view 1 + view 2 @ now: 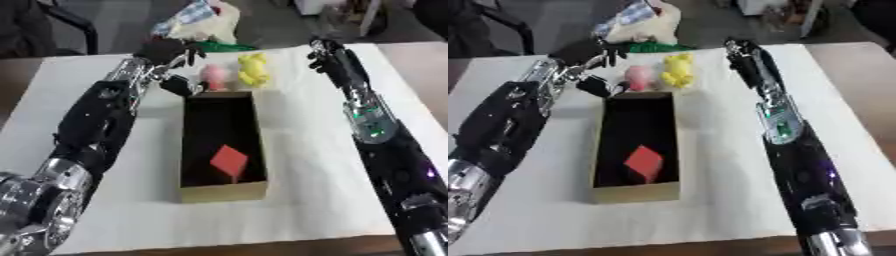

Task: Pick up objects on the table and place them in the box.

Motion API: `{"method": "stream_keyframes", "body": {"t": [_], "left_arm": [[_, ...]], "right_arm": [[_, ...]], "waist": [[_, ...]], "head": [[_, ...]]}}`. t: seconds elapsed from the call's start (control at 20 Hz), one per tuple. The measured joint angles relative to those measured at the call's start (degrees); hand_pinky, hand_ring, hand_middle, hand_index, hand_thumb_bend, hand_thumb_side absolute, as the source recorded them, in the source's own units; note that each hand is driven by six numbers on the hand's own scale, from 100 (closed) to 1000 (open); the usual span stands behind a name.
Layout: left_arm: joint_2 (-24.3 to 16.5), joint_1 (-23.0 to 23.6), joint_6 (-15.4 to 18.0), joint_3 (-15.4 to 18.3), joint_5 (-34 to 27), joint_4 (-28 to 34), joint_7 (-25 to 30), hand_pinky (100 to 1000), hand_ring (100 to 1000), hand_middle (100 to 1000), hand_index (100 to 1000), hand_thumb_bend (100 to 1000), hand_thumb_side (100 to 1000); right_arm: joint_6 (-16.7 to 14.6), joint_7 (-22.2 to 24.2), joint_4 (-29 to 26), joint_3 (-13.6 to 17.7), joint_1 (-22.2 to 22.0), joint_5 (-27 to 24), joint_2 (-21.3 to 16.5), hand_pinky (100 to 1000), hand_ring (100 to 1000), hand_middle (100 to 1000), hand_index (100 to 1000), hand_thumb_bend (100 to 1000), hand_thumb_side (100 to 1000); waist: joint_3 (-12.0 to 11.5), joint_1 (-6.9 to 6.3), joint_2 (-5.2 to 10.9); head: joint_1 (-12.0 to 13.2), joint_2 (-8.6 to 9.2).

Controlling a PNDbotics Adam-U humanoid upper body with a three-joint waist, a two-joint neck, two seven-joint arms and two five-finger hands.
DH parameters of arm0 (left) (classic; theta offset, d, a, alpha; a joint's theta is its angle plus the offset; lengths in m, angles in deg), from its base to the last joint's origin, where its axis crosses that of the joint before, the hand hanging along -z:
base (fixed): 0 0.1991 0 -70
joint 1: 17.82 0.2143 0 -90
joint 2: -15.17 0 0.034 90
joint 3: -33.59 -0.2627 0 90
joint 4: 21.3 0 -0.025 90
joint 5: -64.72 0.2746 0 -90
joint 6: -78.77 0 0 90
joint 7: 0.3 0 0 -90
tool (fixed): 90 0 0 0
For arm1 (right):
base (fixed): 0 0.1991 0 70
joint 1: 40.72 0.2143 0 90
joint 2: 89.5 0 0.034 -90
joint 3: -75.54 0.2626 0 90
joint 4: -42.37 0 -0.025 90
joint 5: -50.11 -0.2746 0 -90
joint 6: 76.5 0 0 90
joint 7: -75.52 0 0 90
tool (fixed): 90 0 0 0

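Two small toys lie on the white-covered table (332, 200) just beyond the far end of the box (223, 192): a pink one (213, 75) and, a small gap to its right, a yellow one (253, 70), both soft-looking and lumpy, their exact shapes hard to make out. The box is a long, narrow cardboard tray with a dark inside, and a red cube (228, 161) lies in its near half.

Left hand (164, 52) hangs over the far left part of the table, just left of the pink toy and apart from it; its fingers are curled, with one dark fingertip (179, 86) near the far left corner of the box. It appears to hold nothing. Right hand (741, 50) reaches to the far side of the table, to the right of the yellow toy and clear of it; whether its fingers are spread or curled cannot be told. A pale bag (203, 22) and something green (226, 47) sit beyond the table's far edge.
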State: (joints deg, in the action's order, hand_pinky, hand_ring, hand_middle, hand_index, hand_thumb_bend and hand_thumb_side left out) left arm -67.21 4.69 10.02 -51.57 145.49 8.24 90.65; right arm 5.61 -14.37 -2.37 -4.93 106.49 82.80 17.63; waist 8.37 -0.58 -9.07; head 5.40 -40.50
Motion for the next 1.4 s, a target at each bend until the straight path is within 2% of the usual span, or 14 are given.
{"method": "stream_keyframes", "body": {"t": [0.25,0.55,1.1,1.25,1.3,1.4], "left_arm": [[-0.46,-0.05,-1.50,0.01,1.08,-0.83,-0.22,608,591,588,857,360,573],[-0.81,-0.17,-1.78,0.16,2.00,-1.38,1.27,624,610,614,872,370,626],[-0.83,-0.26,-1.81,0.35,1.89,-1.18,1.71,630,616,620,876,356,606],[-0.87,-0.53,-1.47,0.35,1.30,-1.03,1.19,633,619,622,878,428,666],[-0.93,-0.67,-1.35,0.35,1.03,-0.81,1.04,637,623,628,878,512,712],[-1.29,-1.07,-1.13,0.34,0.54,-0.47,0.72,640,628,634,879,605,734]], "right_arm": [[-0.02,0.02,-0.19,0.00,-0.01,-0.01,0.00,714,667,655,875,100,1000],[-0.02,0.02,-0.22,0.00,-0.02,-0.02,0.01,714,667,654,874,100,1000],[-0.02,0.02,-0.38,0.01,-0.27,-0.03,0.01,714,668,654,874,100,1000],[0.00,0.04,-0.39,0.01,-0.33,-0.03,0.01,714,668,654,871,100,1000],[0.02,0.06,-0.39,0.01,-0.37,-0.02,0.01,714,668,654,871,100,1000],[0.06,0.11,-0.42,0.01,-0.63,0.00,0.01,714,668,654,870,100,1000]], "waist": [[0.29,-0.15,-0.52],[0.46,-0.42,-0.84],[0.16,-0.79,-0.85],[0.11,-1.02,-0.74],[0.11,-1.10,-0.64],[0.16,-1.25,-0.31]], "head": [[0.04,0.24],[0.04,0.24],[-0.04,0.23],[-0.09,0.23],[-0.10,0.23],[-0.12,0.22]]}}
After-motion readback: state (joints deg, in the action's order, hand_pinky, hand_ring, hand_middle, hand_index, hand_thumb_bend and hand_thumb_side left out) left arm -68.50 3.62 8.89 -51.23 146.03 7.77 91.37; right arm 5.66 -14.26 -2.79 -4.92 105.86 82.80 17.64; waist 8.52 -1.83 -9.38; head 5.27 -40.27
